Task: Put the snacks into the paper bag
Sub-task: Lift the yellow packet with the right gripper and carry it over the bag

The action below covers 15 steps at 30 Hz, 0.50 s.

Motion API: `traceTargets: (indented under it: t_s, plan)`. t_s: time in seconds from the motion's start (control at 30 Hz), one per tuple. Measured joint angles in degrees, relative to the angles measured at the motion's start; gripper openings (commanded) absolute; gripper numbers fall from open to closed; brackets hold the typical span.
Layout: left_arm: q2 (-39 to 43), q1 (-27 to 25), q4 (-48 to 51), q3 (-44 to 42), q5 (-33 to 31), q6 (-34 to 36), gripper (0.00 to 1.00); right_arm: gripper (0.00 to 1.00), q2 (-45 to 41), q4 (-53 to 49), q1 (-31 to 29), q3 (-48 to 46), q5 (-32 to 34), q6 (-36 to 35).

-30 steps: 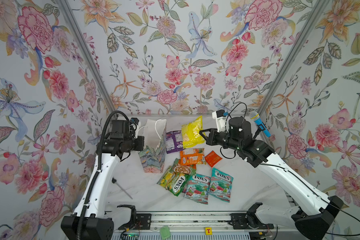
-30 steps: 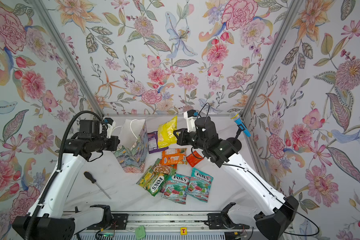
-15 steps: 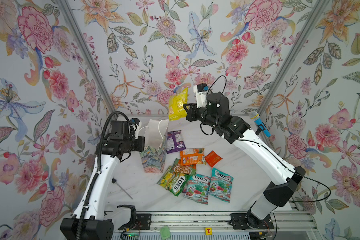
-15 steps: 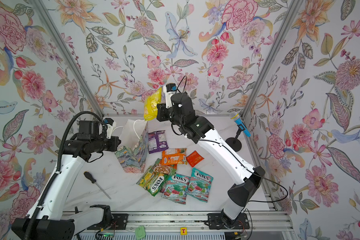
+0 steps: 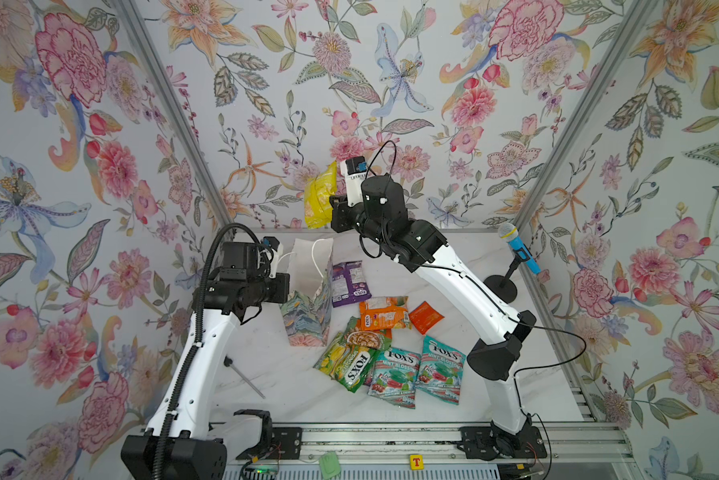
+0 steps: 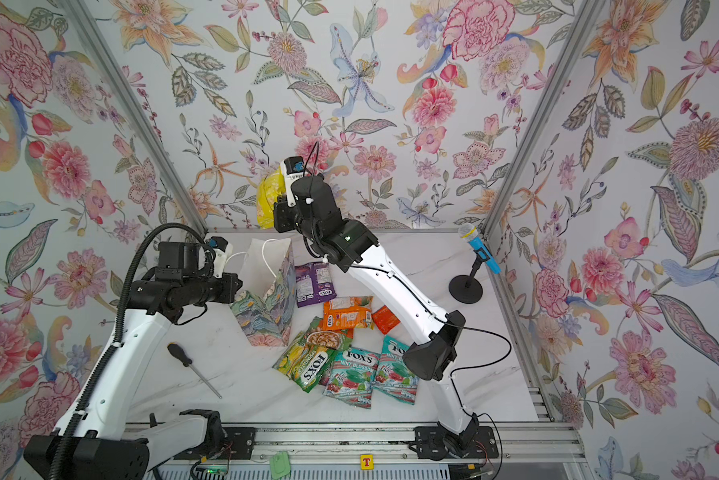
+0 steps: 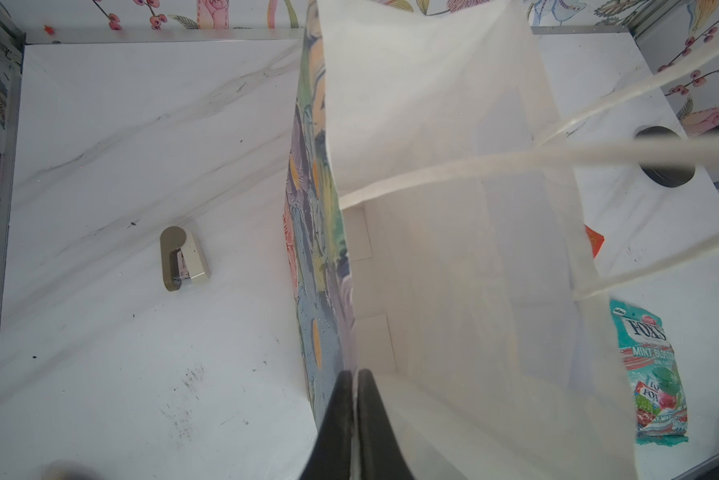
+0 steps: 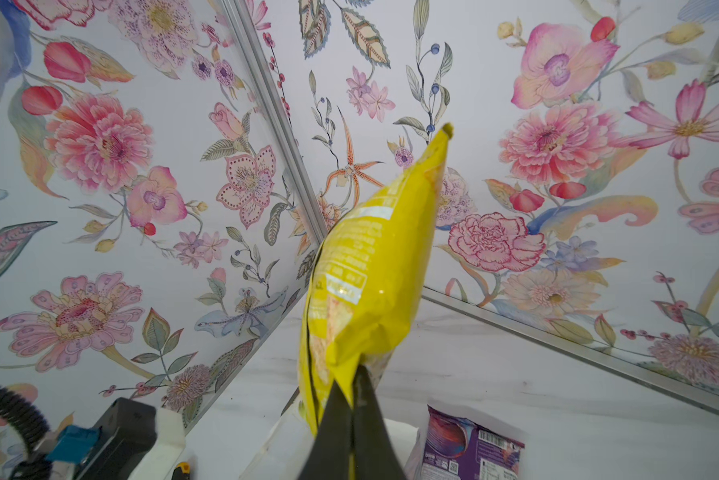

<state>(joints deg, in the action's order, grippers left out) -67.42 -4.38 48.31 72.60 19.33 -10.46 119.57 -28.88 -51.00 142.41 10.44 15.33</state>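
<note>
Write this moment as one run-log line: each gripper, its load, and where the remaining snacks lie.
left gripper: shut on paper bag rim | right gripper: shut on yellow pouch, held above bag | remaining snacks: on table

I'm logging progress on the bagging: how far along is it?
Done: nothing visible; the bag looks empty inside in the left wrist view. In hand: the left gripper pinches the bag's rim, and the right gripper holds a yellow pouch up, roughly over the bag. Left: dropping that pouch in, plus those lying beside the bag, from the purple pouch to the teal ones.
</note>
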Motion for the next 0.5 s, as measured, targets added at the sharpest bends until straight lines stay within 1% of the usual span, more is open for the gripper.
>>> traceTargets:
  t_s: [0.23,0.5]
  plan:
    - [0.0,0.0,0.0,0.0,0.0,0.0,0.06,0.0,0.3,-2.9,-1.9,0.0,2.8,-2.0]
    - [0.0,0.0,0.0,0.0,0.0,0.0,0.06,0.0,-2.7,-4.4,-4.5,-7.0,5.0,-3.7]
